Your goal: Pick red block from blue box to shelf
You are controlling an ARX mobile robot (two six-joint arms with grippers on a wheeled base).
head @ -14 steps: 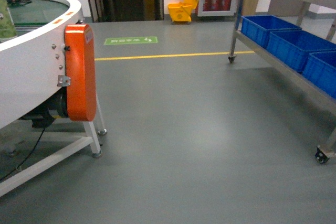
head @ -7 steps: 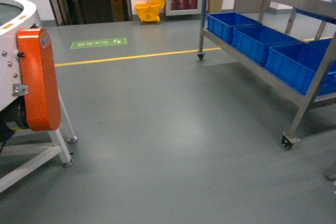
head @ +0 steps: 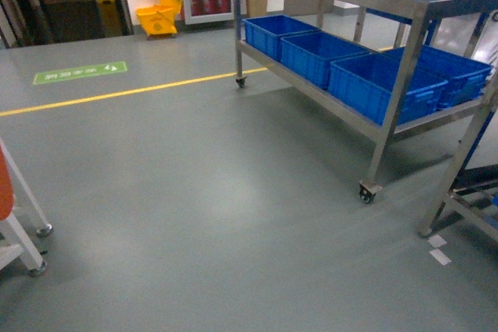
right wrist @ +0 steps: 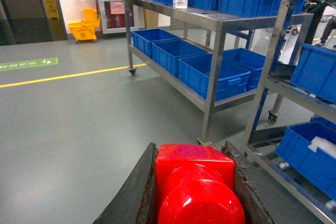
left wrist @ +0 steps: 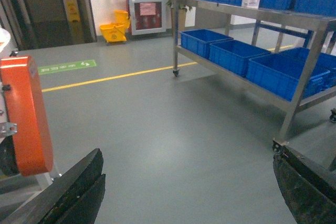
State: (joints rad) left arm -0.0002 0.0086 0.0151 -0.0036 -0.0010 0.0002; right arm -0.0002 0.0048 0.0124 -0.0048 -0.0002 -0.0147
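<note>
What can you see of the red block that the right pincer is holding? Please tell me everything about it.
The small glossy red plastic block fills the bottom of the right wrist view. It looks like shiny moulded plastic: a boxy body with one round stud facing the camera. The dark fingers of the right pincer press against both of its sides, holding it above the grey floor. Its lower part is cut off by the frame.

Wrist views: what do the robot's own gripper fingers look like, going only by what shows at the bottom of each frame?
Little shows. The left gripper has two dark, near-black fingers with a rough, matte, ridged surface, wedge-shaped. The right gripper shows the same dark fingers, their inner edges worn and crumbly. No cables or markings are visible, and neither arm appears in the head view.
</note>
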